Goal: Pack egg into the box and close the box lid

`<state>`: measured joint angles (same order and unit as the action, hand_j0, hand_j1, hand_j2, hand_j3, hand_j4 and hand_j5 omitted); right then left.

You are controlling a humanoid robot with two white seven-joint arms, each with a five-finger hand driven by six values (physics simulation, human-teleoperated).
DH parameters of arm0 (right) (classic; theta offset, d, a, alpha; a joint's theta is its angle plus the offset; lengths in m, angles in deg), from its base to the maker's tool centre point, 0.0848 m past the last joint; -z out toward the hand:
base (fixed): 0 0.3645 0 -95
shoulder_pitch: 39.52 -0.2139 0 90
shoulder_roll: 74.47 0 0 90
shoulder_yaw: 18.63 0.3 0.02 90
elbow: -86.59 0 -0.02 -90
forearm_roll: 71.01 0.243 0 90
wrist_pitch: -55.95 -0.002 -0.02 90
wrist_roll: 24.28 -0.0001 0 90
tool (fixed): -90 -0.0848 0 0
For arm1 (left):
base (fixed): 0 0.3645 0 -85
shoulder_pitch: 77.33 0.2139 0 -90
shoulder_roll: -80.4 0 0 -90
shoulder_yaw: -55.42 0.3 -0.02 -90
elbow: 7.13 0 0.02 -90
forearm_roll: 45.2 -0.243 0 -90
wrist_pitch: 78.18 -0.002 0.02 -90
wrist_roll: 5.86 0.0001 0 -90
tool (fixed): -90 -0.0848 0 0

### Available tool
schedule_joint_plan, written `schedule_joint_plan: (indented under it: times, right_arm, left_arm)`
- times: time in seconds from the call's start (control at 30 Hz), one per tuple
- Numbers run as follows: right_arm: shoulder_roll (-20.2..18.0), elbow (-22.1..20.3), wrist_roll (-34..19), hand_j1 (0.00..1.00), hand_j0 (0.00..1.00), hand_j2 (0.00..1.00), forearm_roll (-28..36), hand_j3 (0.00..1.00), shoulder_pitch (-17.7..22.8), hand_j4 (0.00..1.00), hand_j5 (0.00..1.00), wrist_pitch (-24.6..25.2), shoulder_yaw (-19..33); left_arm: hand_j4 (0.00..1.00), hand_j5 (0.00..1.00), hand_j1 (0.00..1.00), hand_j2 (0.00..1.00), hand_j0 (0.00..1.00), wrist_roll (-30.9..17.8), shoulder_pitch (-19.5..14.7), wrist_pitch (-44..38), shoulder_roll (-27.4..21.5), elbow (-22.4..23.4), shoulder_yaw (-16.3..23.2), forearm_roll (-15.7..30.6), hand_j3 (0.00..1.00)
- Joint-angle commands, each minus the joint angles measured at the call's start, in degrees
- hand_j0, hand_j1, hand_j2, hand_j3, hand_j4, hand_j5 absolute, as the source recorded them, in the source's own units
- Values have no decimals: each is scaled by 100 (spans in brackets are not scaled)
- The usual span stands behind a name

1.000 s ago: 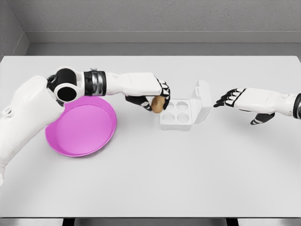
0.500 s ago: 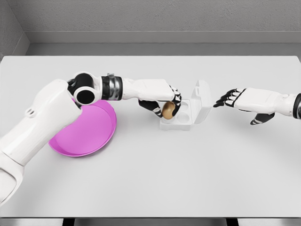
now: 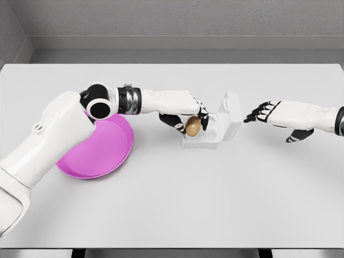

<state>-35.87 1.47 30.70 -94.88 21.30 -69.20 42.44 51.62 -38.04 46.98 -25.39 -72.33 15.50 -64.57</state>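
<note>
Head view shows the left hand (image 3: 188, 115) gripping the brown egg (image 3: 193, 126) over the near-left cup of the box (image 3: 201, 141), mid-table; egg unreleased, lid (image 3: 231, 114) upright. Right hand (image 3: 269, 113) hovers empty, fingers spread, beside the lid.

Over the left cups of the box (image 3: 207, 133), the left hand (image 3: 185, 112) with its egg (image 3: 193, 126) blocks any approach from the table's left edge. The upright lid (image 3: 232, 115) walls off the right side, with the right hand (image 3: 269, 113) just beyond it. The pink plate (image 3: 102, 148) occupies the left-centre; the table (image 3: 215, 199) lies open toward its near edge.
</note>
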Motion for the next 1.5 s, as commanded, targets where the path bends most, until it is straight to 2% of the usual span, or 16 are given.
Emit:
schedule_joint_plan:
  times: [0.0, 0.1, 0.57, 0.6, 0.7, 0.73, 0.8, 0.9, 1.03, 1.13, 1.23, 1.47]
  right_arm:
    - [-11, -13, 2, 100, 100, 100, 40, 100, 0, 100, 100, 15, 2]
    - [-11, -13, 2, 100, 100, 100, 40, 100, 0, 100, 100, 15, -33]
    - [-29, -13, 2, 100, 100, 100, 49, 100, 0, 100, 100, 15, -42]
    - [-29, -13, 2, 100, 100, 100, 49, 100, 0, 100, 100, 15, -42]
    - [-29, -13, 2, 100, 100, 100, 49, 100, 0, 100, 100, 15, -42]
    - [-29, -13, 2, 100, 100, 100, 49, 100, 0, 100, 100, 15, -42]
    - [-37, -13, 2, 100, 100, 100, 49, 100, 0, 100, 100, 15, -42]
    - [-37, -22, 2, 100, 100, 100, 49, 100, 0, 100, 100, 15, -42]
    - [-37, -83, 2, 100, 100, 100, 49, 100, 0, 100, 100, 15, -42]
    - [-37, -171, 2, 100, 100, 100, 58, 100, 0, 100, 100, 15, -42]
    - [-37, -321, 2, 100, 100, 100, 66, 100, 0, 100, 100, 15, -42]
    - [-37, -830, 2, 100, 100, 100, 75, 100, 0, 100, 100, 15, -60]
  left_arm:
    - [57, 57, 57, 57, 57, 1, 0, -16, 6, 33, -16, 47, 57]
    - [68, 68, 68, 68, 68, 10, 0, -16, 14, 33, -7, 47, 68]
    - [79, 79, 79, 79, 79, 10, 9, -16, 58, 183, -7, 56, 79]
    - [81, 81, 81, 81, 81, 10, 9, -16, 58, 183, -7, 56, 81]
    - [99, 99, 99, 99, 99, 36, 9, -16, -38, 121, -34, 109, 99]
    - [100, 100, 100, 100, 100, 62, 9, -16, -178, 103, -51, 275, 100]
    - [100, 100, 100, 100, 100, 62, -26, -16, -679, 33, -139, 741, 100]
    - [100, 100, 100, 100, 100, 62, -26, -16, -1295, 16, -289, 1058, 100]
    - [100, 100, 100, 100, 100, 18, -26, -16, -1435, 16, -552, 1049, 100]
    - [100, 100, 100, 100, 100, 18, -26, -16, -1515, 16, -579, 1049, 100]
    - [100, 100, 100, 100, 100, 18, 0, -16, -1603, 16, -702, 1049, 100]
    - [100, 100, 100, 100, 100, 18, 9, -16, -1603, 24, -710, 1058, 100]
